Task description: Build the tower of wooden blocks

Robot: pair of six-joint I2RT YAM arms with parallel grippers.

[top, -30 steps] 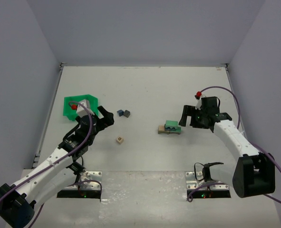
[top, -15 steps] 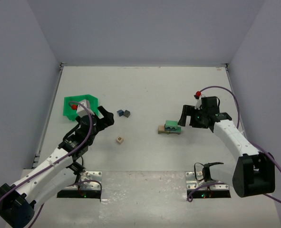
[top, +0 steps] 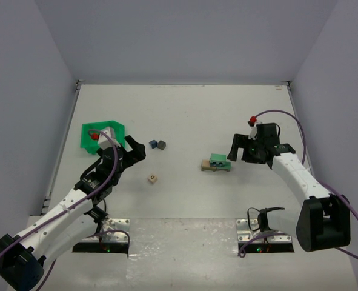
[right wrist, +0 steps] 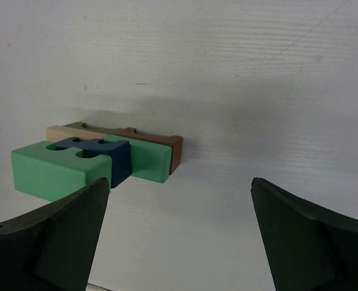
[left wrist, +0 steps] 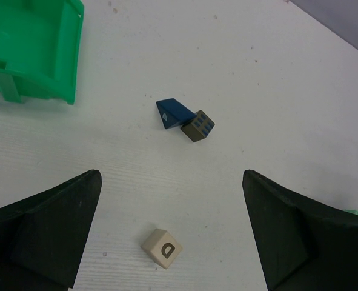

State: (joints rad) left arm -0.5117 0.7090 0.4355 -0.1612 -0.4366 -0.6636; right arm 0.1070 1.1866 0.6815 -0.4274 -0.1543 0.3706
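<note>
Nearest, both arms rise from brackets at the near edge of the worktop (top: 185, 115), and the strip between those brackets lies bare. A little farther in, left of centre, a tan cube (top: 152, 179) marked with a letter sits alone with free surface on every side. The wood block tower (top: 217, 162) stands right of centre: tan and brown bars at the base, a green block across them, and a dark blue piece lying under the green block. Just to its right the right end effector (top: 238, 150) hangs released, jaws spread wide and grasping nothing, a narrow gap separating it from the tower. On the left, the left end effector (top: 135, 149) is likewise released and empty, its fingers wide apart above the surface. Just beyond it a blue wedge (top: 153, 144) touches a grey cube (top: 162, 145). Left of these, near the left edge, sits a green bin (top: 88, 130). The far half of the worktop runs open to the pale walls on three sides.
</note>
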